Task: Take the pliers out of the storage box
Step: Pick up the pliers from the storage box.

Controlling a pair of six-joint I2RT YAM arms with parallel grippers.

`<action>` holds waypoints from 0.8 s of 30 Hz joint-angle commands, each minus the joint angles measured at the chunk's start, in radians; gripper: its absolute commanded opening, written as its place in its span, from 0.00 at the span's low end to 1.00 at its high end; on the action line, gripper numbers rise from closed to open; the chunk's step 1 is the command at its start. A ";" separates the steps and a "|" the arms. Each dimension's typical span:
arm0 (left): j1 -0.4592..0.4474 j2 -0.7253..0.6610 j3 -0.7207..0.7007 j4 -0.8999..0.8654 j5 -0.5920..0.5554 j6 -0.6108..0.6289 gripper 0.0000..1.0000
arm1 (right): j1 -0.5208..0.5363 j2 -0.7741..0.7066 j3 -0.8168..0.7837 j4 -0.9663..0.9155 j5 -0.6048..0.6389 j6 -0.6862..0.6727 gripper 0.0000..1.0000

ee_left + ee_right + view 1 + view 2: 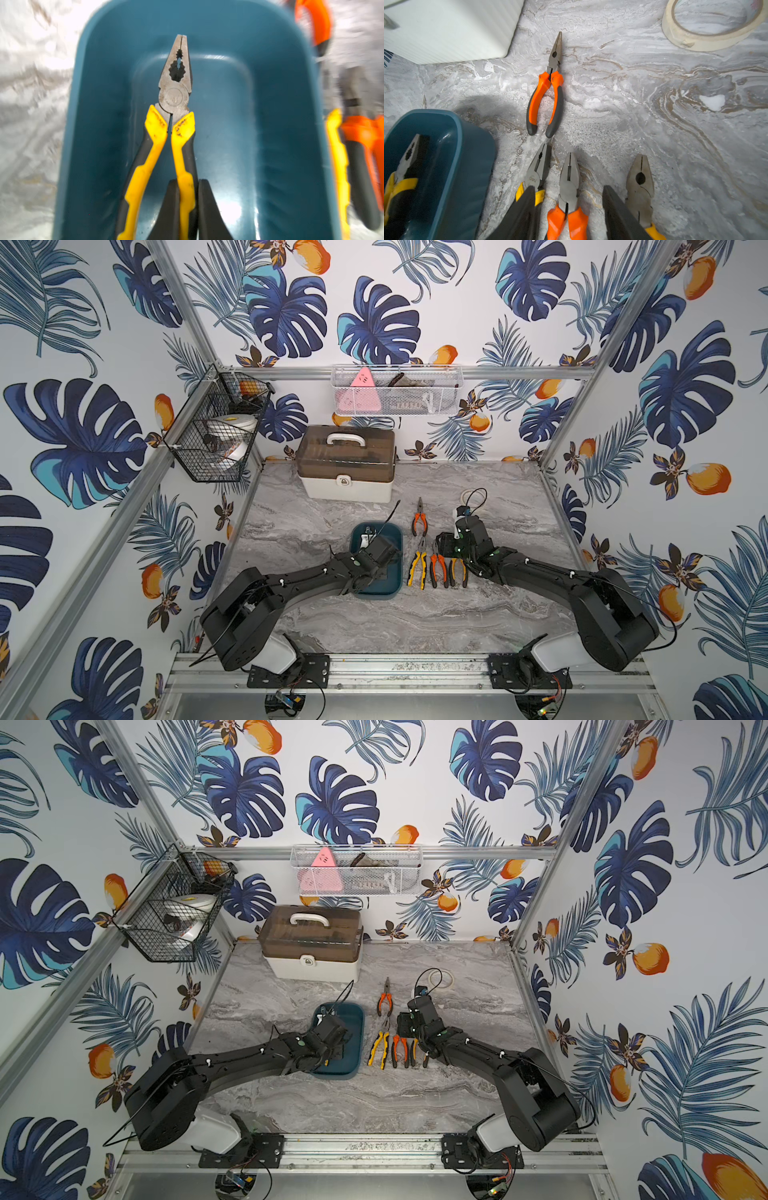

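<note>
One pair of pliers (175,87) in the storage box (291,145), four more on the table (675,145).
My left pincer (188,207) is clenched on one yellow-and-black handle of the pair lying inside the teal box. My right pincer (569,207) hangs over the row beside the box, fingers parted either side of an orange-handled pair (569,182), grasping nothing.

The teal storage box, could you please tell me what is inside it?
One yellow-and-black pliers is inside the storage box, with the left gripper shut on one handle. The box's middle is largely hidden under the left arm.
</note>
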State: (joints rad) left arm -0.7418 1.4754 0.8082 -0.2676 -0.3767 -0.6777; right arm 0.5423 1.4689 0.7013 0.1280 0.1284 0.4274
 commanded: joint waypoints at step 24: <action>-0.005 -0.263 -0.264 0.531 0.265 0.279 0.00 | -0.004 -0.097 -0.054 0.099 -0.235 0.107 0.55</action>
State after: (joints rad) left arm -0.7460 1.2228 0.5461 0.1585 -0.1272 -0.4210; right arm 0.5358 1.4094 0.6693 0.1680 0.0093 0.4595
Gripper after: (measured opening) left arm 0.168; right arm 0.544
